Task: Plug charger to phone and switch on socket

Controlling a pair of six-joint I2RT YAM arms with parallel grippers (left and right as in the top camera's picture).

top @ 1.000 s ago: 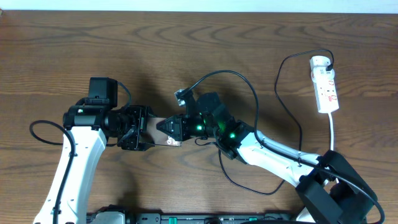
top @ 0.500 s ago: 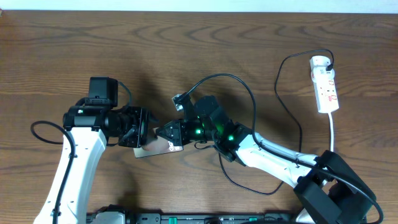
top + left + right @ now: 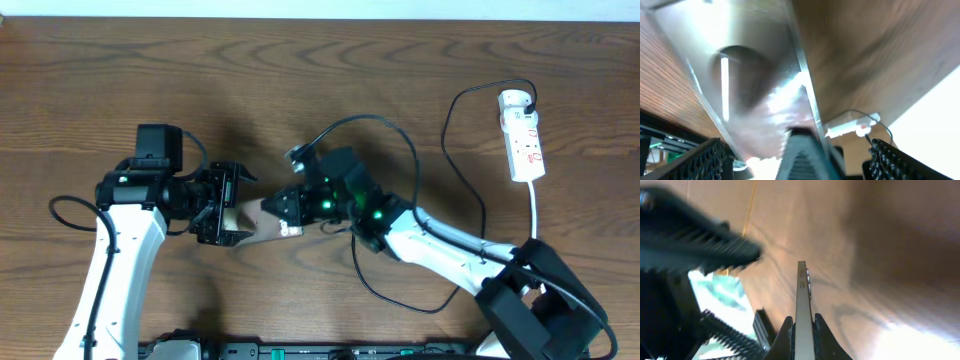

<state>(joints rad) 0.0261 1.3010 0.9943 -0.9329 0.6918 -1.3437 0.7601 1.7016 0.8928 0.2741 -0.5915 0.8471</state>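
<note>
Dark wood-grain table [image 3: 300,60] fills the scene. The right gripper [image 3: 287,203] is clamped on one end of the phone [image 3: 258,222], a thin glossy slab. Opposite it, the left gripper [image 3: 238,205] has its jaws spread wide around the phone's other end, gripping nothing. Well behind the right arm lies the white socket [image 3: 525,145], with the black charger [image 3: 466,185] looping beside it.
</note>
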